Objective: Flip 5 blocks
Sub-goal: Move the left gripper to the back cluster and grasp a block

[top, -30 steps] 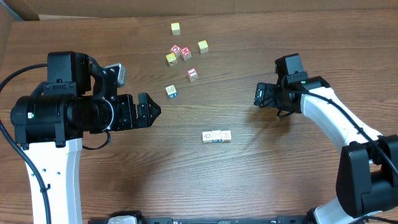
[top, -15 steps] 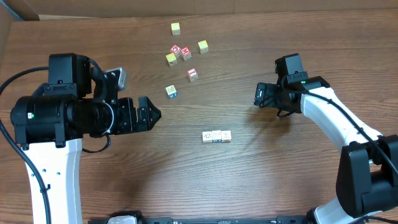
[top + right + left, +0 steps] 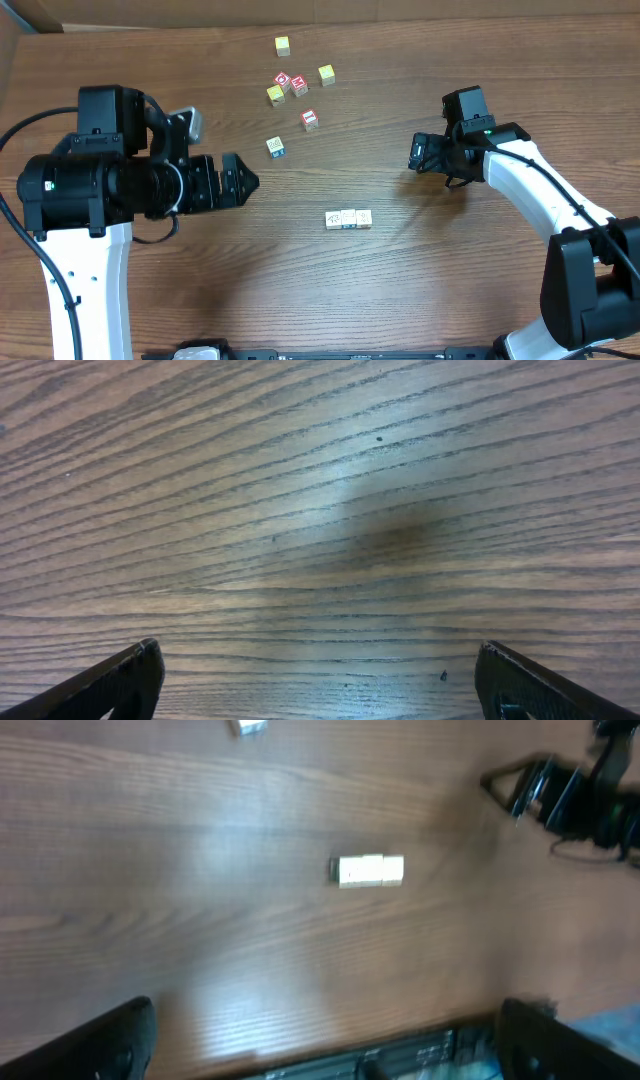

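Three pale blocks (image 3: 348,219) lie touching in a short row at the middle of the worktop (image 3: 450,290), nearer my base than anything else. So tidy a line looks set down on purpose, though from above I cannot make out which faces are up. The blue-sided block (image 3: 275,147) sits alone, up and to the left of the row. The red-bordered block (image 3: 310,120) is a little beyond it. Each stands clear of its neighbours, so I judge either could be straddled without nudging another.

My left jaws are spread wide and hold nothing. They hover near the blue-sided block on its left, pointing across the wood, and that wrist's camera takes in the row (image 3: 367,870) and part of one loose block. My right jaws are likewise fully parted and empty, well off to the right over bare grain (nothing of the task shows in that wrist view), which keeps that arm out of the left one's reach.

Farther out sit the cubes I should leave alone. The red pair (image 3: 291,84) touch each other, with a yellow cube (image 3: 275,95) just beside them. Two more yellows (image 3: 326,74) lie apart beyond that. This cluster is near the red-bordered block, so a sweep in from that side risks scattering it. Nothing stands between my left jaws and the blue-sided block or the row.
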